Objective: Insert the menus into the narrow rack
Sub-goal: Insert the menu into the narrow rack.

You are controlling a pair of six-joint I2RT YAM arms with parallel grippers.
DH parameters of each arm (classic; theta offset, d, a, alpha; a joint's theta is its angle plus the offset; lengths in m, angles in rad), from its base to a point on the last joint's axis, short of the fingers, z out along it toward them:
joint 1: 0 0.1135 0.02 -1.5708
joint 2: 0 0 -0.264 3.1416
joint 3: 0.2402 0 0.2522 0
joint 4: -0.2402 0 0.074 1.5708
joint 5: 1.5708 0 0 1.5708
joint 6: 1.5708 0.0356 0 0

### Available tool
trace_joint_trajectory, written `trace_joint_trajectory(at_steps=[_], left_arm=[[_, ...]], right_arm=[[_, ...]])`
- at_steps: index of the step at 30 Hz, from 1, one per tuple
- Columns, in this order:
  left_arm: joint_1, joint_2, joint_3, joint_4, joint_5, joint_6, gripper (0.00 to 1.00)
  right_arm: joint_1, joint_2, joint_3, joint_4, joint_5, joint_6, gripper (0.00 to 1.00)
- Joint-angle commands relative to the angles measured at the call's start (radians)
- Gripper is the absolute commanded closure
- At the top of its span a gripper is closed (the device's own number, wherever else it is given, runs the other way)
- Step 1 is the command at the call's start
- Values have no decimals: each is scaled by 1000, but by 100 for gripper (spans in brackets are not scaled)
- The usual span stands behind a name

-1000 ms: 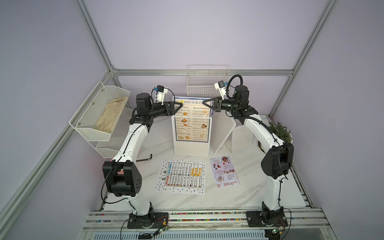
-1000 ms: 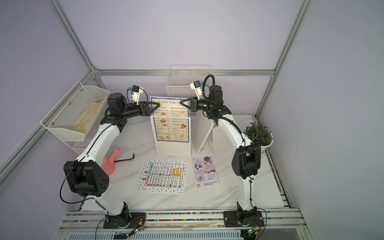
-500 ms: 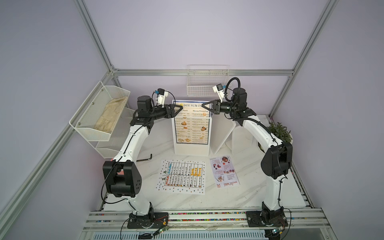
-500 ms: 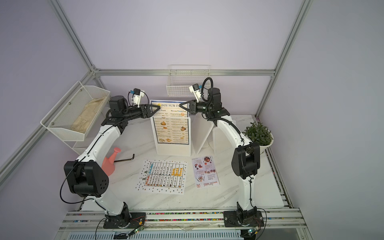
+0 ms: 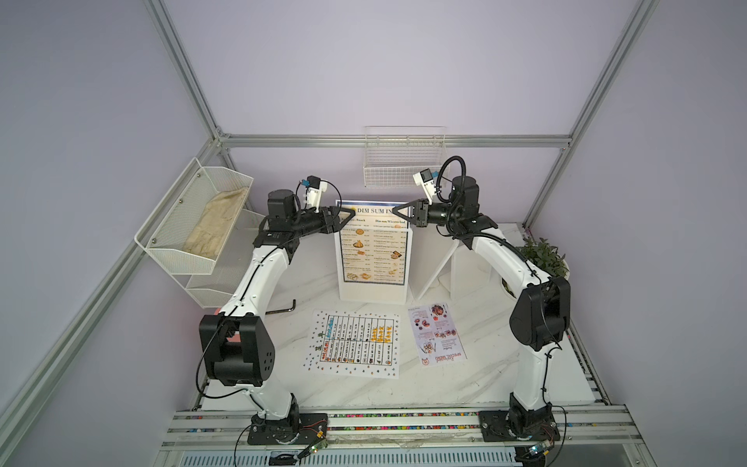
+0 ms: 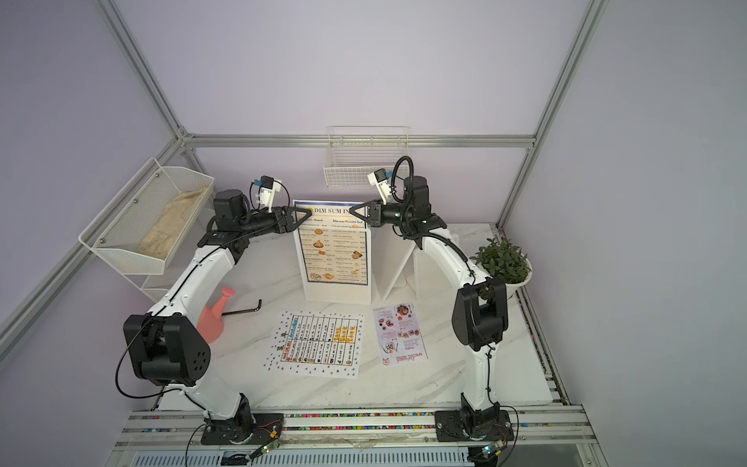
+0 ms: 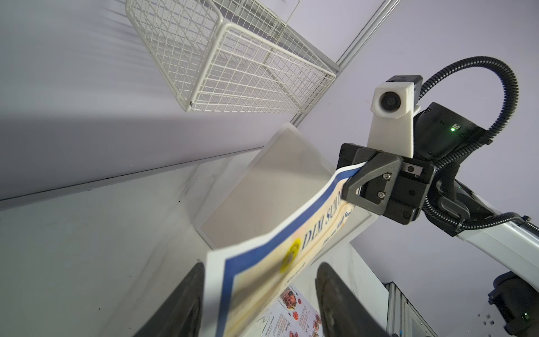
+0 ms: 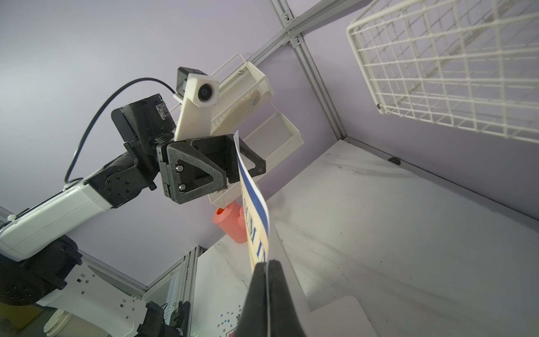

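Menu (image 5: 372, 246) lowered into rack (image 5: 374, 291); right tool (image 5: 398, 212) pinching corner, left tool (image 5: 348, 214) spread.

The cream blue-bordered "DIM SUM INN" menu (image 5: 372, 246) stands in the white narrow rack (image 5: 374, 293); before it on the white marble counter (image 5: 477, 376) lie the white grid-table menu (image 5: 353, 343) and, to its right, the small pale "SPECIAL MENU" leaflet (image 5: 437, 333).

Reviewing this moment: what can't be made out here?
- Left claw contact with the DIM SUM INN menu: blurred, cropped in its wrist view.
- Grid menu text: too small.
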Motion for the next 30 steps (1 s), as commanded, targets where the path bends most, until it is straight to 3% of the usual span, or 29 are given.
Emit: trace_joint_trajectory(at_steps=[1, 11, 24, 30], left_arm=[[7, -55, -30, 33, -4, 29, 39], [7, -65, -61, 39, -6, 29, 39], [7, -65, -88, 50, -6, 29, 40], [8, -66, -89, 53, -4, 28, 41]], right_arm=[[7, -50, -11, 36, -9, 2, 99], [8, -59, -51, 52, -10, 9, 96], [10, -75, -35, 8, 25, -29, 75], [9, -116, -36, -32, 128, -62, 66]])
